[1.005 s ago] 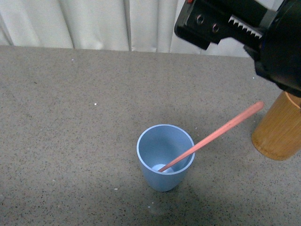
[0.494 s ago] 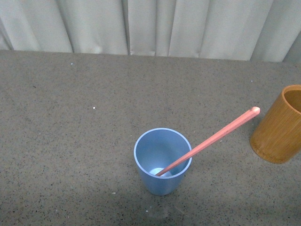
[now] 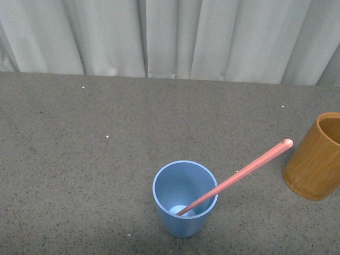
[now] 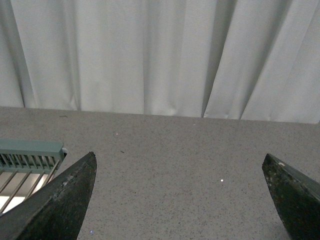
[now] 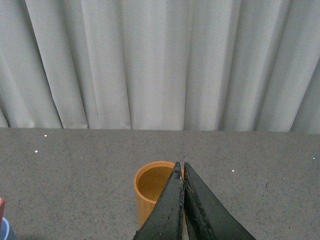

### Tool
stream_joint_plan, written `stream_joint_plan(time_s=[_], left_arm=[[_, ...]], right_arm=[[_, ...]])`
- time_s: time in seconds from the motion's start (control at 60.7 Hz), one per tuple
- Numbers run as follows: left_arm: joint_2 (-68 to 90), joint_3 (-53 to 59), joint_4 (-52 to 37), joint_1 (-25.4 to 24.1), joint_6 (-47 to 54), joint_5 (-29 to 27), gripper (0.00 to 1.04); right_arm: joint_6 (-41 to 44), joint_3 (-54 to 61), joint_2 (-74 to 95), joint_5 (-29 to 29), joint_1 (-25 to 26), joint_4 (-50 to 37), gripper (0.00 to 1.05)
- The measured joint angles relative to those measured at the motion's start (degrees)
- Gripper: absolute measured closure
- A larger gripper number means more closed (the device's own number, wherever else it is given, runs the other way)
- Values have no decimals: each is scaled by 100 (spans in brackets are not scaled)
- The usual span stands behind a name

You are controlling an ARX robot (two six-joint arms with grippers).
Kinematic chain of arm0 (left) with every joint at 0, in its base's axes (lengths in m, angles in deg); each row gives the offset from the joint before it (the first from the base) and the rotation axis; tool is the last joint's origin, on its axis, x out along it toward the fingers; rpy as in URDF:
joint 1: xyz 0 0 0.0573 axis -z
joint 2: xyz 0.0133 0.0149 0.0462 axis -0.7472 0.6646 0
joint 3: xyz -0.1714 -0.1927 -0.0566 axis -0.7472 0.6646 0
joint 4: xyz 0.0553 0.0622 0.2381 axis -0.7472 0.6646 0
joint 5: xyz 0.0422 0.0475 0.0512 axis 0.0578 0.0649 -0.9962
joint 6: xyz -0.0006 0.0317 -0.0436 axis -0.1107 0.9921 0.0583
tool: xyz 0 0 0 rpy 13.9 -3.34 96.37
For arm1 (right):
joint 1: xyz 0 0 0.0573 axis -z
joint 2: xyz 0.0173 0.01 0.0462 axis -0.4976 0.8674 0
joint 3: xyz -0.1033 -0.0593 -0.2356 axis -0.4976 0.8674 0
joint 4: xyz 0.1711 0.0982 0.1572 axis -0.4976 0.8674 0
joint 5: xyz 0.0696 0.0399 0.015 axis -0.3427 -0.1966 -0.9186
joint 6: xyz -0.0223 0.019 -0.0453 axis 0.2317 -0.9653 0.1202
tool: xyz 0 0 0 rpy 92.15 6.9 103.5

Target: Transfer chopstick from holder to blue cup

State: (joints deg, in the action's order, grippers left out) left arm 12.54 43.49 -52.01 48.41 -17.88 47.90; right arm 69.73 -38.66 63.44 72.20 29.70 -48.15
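Observation:
The blue cup (image 3: 185, 198) stands on the grey table near the front middle. One salmon-pink chopstick (image 3: 239, 175) leans in it, narrow tip at the cup's bottom, thick end pointing toward the holder (image 3: 315, 158) at the right edge. The holder looks empty in the right wrist view (image 5: 150, 190). My right gripper (image 5: 181, 166) is shut and empty, above and in front of the holder. My left gripper (image 4: 180, 162) is open and empty over bare table. Neither gripper shows in the front view.
A pale curtain (image 3: 170, 37) hangs along the table's far edge. A green slatted rack (image 4: 25, 160) sits at the edge of the left wrist view. A sliver of the blue cup and the chopstick end show at the right wrist view's edge (image 5: 3, 227).
My right arm, which filled the upper right of the front view a second ago, has drawn back out of that view. The chopstick stays leaning in the blue cup.

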Motion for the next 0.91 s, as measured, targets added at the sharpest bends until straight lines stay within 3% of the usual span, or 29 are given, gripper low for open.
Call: stream_joint_plan(time_s=[0.165, 0.395, 0.478, 0.906], left_arm=[[0, 0, 0, 0, 0, 0, 7], [0, 0, 0, 0, 0, 0, 7], [0, 0, 0, 0, 0, 0, 7], [0, 0, 0, 0, 0, 0, 7]], right_arm=[[0, 0, 0, 0, 0, 0, 67], [0, 0, 0, 0, 0, 0, 27], [-7, 0, 0, 0, 0, 0, 8], [-2, 0, 0, 0, 0, 0, 10]])
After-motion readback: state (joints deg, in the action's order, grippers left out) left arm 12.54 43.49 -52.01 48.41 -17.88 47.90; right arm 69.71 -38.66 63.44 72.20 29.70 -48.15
